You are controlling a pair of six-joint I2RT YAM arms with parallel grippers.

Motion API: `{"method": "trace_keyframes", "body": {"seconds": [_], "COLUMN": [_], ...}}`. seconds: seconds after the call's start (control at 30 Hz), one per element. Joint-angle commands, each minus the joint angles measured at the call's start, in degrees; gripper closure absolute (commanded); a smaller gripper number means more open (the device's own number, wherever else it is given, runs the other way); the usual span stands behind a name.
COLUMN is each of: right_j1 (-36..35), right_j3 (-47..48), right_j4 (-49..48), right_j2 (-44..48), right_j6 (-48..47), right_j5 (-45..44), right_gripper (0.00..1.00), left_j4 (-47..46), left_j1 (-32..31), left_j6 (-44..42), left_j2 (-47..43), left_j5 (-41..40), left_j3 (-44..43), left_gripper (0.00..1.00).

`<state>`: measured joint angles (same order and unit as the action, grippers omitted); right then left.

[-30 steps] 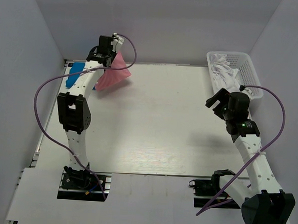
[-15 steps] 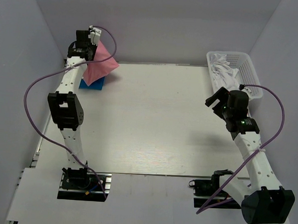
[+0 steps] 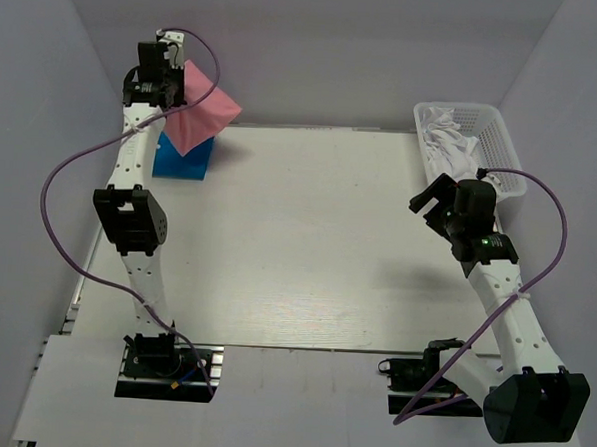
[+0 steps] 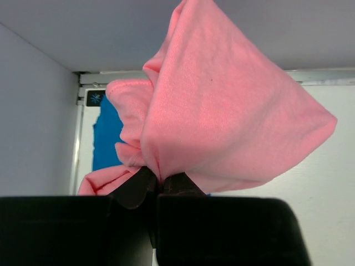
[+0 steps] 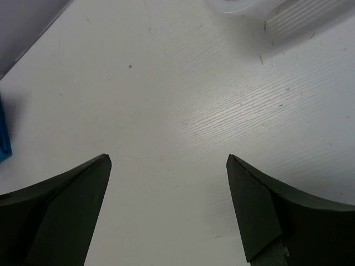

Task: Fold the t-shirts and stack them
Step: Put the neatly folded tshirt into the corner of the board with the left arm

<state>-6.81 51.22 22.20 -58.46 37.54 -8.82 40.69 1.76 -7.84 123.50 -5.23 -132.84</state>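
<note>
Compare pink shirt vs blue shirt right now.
The pink shirt hangs bunched in the air, pinched by the left gripper; the blue shirt lies as a folded rectangle on the table. Pink is held, blue is free. Both are cloth at the far-left corner.

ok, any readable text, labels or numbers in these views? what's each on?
None legible.
Small dark sticker with a blue mark, far left corner: too blurred to read.
No print on the salmon-pink cloth t-shirt, the folded bright blue t-shirt or the white plastic basket.
</note>
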Motion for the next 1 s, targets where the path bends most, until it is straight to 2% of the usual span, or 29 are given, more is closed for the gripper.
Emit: {"method": "trace_keyframes", "body": {"seconds": [0.0, 0.33, 0.43, 0.53, 0.77, 0.97], "right_j1": [0.2, 0.2, 0.0, 0.2, 0.0, 0.1], "right_j3": [2.1, 2.8, 3.5, 3.9, 4.4, 5.2], "right_j4": [-2.1, -2.0, -1.7, -2.0, -2.0, -1.7], "right_j2": [0.0, -0.5, -1.5, -2.2, -3.4, -4.4], "right_j6": [0.1, -0.5, -0.4, 0.0, -0.2, -0.2], "right_j5": [-0.1, -0.9, -0.2, 0.4, 0.6, 1.4], "right_gripper": [0.10, 0.10, 0.10, 0.10, 0.10, 0.10], "left_j4": [3.1, 2.5, 4.1, 5.4, 2.6, 2.6], "left_j1": [-0.1, 1.0, 1.6, 2.7, 5.8, 8.6], "left_j6": [6.5, 14.3, 17.1, 17.8, 18.3, 17.7], "left_j2": [1.3, 2.4, 5.2, 7.0, 5.6, 7.5], "left_j5": [2.6, 3.1, 3.1, 3.1, 2.2, 2.2], "left_j3": [-4.0, 0.0, -0.8, -1.8, 3.9, 2.7], "left_gripper": [1.00, 1.00, 1.00, 1.00, 1.00, 1.00]}}
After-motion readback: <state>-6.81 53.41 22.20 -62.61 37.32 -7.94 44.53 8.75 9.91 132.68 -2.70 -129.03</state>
